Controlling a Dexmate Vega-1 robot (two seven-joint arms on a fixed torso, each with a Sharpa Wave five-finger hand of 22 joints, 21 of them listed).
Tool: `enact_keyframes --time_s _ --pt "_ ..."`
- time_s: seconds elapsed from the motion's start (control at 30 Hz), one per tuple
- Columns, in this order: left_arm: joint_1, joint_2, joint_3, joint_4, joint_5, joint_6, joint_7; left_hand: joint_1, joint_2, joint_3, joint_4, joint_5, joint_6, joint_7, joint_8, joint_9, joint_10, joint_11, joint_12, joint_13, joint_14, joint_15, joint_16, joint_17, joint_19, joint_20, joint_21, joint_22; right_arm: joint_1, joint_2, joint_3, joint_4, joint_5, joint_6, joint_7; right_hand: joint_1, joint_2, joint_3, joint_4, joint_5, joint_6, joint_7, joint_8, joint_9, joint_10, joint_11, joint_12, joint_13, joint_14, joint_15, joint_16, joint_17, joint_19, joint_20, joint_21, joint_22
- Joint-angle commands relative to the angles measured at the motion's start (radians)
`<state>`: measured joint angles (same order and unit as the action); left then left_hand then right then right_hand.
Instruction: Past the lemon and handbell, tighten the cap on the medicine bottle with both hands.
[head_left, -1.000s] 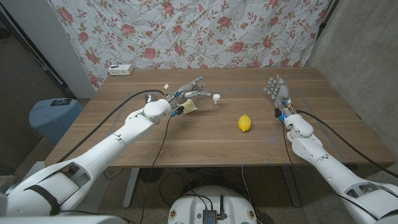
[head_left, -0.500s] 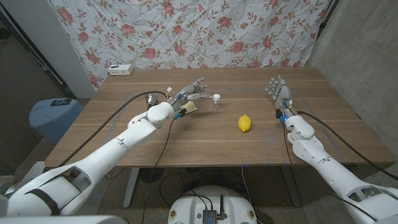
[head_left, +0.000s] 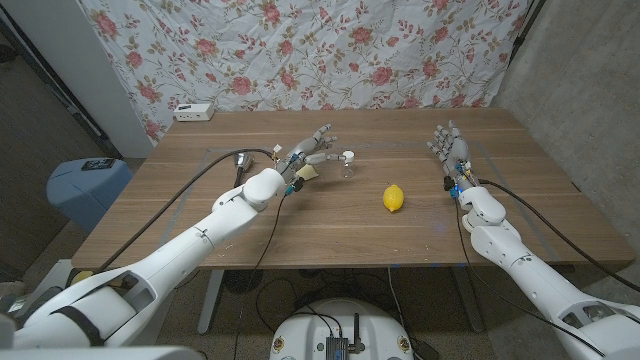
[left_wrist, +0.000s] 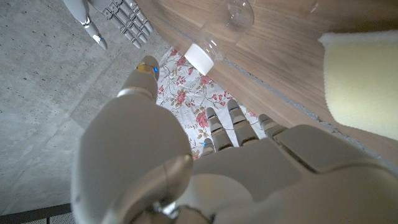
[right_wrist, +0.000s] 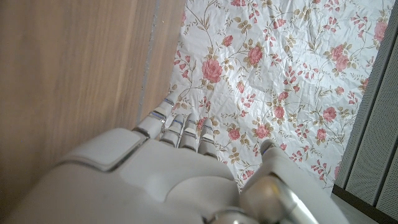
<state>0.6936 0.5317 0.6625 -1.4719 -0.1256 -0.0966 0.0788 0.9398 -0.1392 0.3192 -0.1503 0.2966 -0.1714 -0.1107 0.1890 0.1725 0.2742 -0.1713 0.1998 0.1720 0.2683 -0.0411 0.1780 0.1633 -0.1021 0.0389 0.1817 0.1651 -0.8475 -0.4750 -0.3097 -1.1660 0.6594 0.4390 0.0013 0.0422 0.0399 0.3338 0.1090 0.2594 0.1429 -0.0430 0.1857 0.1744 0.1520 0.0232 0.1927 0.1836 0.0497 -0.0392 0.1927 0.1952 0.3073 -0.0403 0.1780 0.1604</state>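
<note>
A small clear medicine bottle (head_left: 347, 163) with a white cap (left_wrist: 201, 57) stands upright past the middle of the table. My left hand (head_left: 311, 150) hovers just to its left, fingers spread toward the cap, holding nothing. The yellow lemon (head_left: 394, 198) lies nearer to me, right of the bottle. A small metal handbell (head_left: 243, 157) stands left of my left forearm, partly hidden by the cable. My right hand (head_left: 449, 150) is raised over the table's right side, fingers apart and empty, well right of the bottle. It also shows beyond the bottle as the right hand (left_wrist: 115, 17).
A pale yellow sponge (head_left: 305, 172) lies under my left wrist and appears as the sponge (left_wrist: 365, 81) close by. A white box (head_left: 193, 112) sits at the back left corner. Floral cloth (right_wrist: 261, 68) hangs behind the table. A blue bin (head_left: 88, 186) stands off the left edge.
My left arm has moved right and slightly back toward me, bringing its hand a little closer to the bottle. The right hand has barely moved.
</note>
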Motion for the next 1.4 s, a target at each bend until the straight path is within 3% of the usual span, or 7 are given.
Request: enact_keyframes --time_s 0.03,0.23,0.33,0.6,0.83,1.13,1.4 --pt "-0.015 -0.053 0.021 0.083 0.050 -0.059 0.041 0.017 0.010 -0.006 0.001 0.008 -0.160 0.019 0.010 0.002 0.036 -0.002 0.008 0.002 0.033 -0.151 0.009 -0.001 0.010 -0.022 0.008 0.002 -0.004 0.003 0.004 0.004 0.001 0.010 -0.002 -0.002 0.001 -0.003 -0.001 0.005 0.007 -0.003 0.004 0.005 0.012 0.003 0.006 0.005 0.008 -0.002 0.004 0.003 0.004 -0.050 0.006 0.005" --pt "-0.027 -0.083 0.028 0.135 0.062 -0.091 0.060 0.032 0.018 -0.018 0.003 0.004 -0.117 0.046 0.016 0.001 0.075 -0.001 0.008 0.002 0.087 -0.152 0.009 -0.001 0.055 -0.091 0.014 0.001 -0.003 0.004 0.006 0.012 0.003 0.016 0.003 -0.003 0.002 -0.004 -0.001 0.006 0.007 -0.003 0.004 0.005 0.013 0.002 0.006 0.005 0.008 -0.001 0.004 0.003 0.004 -0.050 0.006 0.005" --pt "-0.029 -0.091 0.029 0.153 0.062 -0.107 0.061 0.034 0.017 -0.024 0.004 0.003 -0.105 0.061 0.016 0.001 0.084 0.006 0.006 0.002 0.104 -0.149 0.009 -0.001 0.068 -0.106 0.015 0.001 -0.004 0.004 0.008 0.014 0.004 0.020 0.004 -0.003 0.002 -0.004 -0.001 0.006 0.008 -0.003 0.004 0.005 0.013 0.002 0.006 0.005 0.008 -0.001 0.004 0.003 0.003 -0.051 0.006 0.005" --pt "-0.029 -0.113 0.030 0.190 0.053 -0.121 0.068 0.037 0.015 -0.030 0.004 0.002 -0.097 0.072 0.014 0.001 0.083 0.007 0.000 0.002 0.119 -0.148 0.009 -0.002 0.062 -0.089 0.008 0.001 -0.009 0.003 0.009 0.012 0.005 0.024 0.004 -0.003 0.002 -0.005 -0.001 0.007 0.008 -0.004 0.003 0.005 0.014 0.002 0.006 0.005 0.007 0.000 0.004 0.003 0.003 -0.050 0.006 0.005" --pt "-0.038 -0.136 0.036 0.236 0.038 -0.143 0.059 0.039 0.012 -0.040 0.006 0.003 -0.100 0.084 0.007 0.001 0.075 0.014 -0.009 0.003 0.119 -0.145 0.002 -0.002 0.056 -0.043 0.003 0.001 -0.016 -0.001 0.011 0.001 0.002 0.019 -0.004 -0.003 0.003 -0.006 -0.001 0.008 0.007 -0.004 0.003 0.005 0.014 -0.001 0.005 0.005 0.007 0.000 0.004 0.003 0.002 -0.050 0.006 0.005" --pt "-0.061 -0.164 0.050 0.298 0.035 -0.178 0.045 0.037 0.010 -0.047 0.007 0.004 -0.092 0.103 0.008 0.001 0.092 0.019 -0.005 0.003 0.130 -0.141 0.003 -0.002 0.061 -0.045 0.004 0.001 -0.020 -0.005 0.012 -0.005 0.003 0.017 -0.004 -0.004 0.003 -0.007 -0.002 0.008 0.006 -0.004 0.003 0.005 0.016 0.003 0.006 0.005 0.007 0.001 0.004 0.003 0.003 -0.049 0.006 0.005" --pt "-0.066 -0.179 0.054 0.319 0.030 -0.178 0.047 0.038 0.010 -0.052 0.008 0.005 -0.084 0.104 0.008 0.001 0.105 0.021 -0.003 0.003 0.141 -0.137 0.005 -0.002 0.063 -0.048 0.004 0.001 -0.025 -0.006 0.014 -0.008 0.004 0.020 -0.003 -0.004 0.003 -0.008 -0.002 0.009 0.007 -0.004 0.003 0.005 0.016 0.002 0.005 0.005 0.007 0.001 0.004 0.003 0.002 -0.049 0.006 0.005"
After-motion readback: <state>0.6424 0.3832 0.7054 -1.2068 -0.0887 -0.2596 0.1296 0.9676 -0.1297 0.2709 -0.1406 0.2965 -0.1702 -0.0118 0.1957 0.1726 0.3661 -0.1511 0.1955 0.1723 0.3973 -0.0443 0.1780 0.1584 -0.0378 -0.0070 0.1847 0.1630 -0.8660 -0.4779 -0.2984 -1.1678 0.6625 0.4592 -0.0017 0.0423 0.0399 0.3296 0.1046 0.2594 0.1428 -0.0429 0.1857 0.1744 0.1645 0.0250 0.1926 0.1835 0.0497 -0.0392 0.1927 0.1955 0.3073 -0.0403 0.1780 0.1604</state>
